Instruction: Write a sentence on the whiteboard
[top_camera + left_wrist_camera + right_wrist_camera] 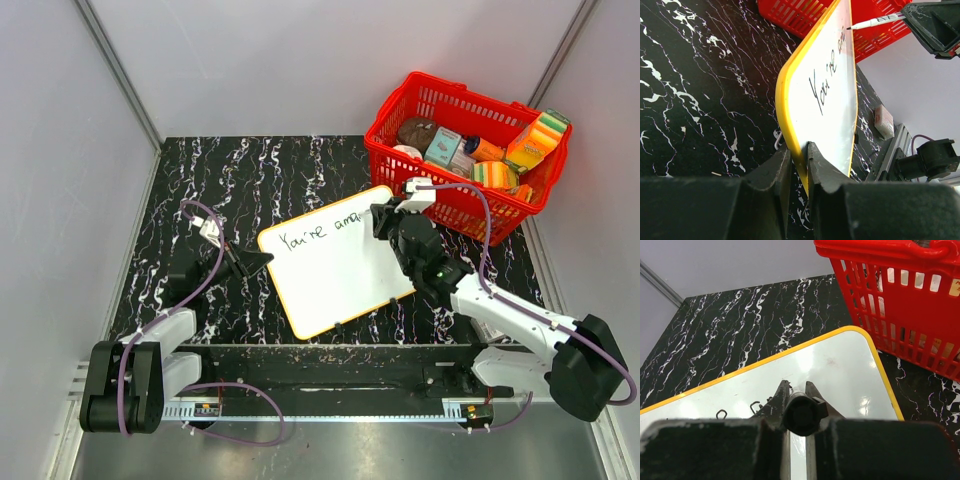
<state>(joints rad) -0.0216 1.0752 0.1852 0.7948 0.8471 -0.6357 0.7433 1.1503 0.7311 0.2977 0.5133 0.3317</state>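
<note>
Two words at most on the whiteboard (335, 262): "You're" plus a started "am", so likely under halfway, with the rest of the sentence left to write. Held tilted over the marbled tabletop (250, 170) just beside the red basket (455, 205), long axis slanting from the left gripper (799, 155) up toward that basket, script running the same way. Pinched narrow by the left gripper at the short edge farthest from the basket, and met at the last letters by a marker (875, 21) gripped tight in the right gripper (797, 390).

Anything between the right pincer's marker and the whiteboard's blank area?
Nothing visible. The right pincer holds the marker over the whiteboard, whose surface past the writing is bare; the red basket sits beyond its edge.
</note>
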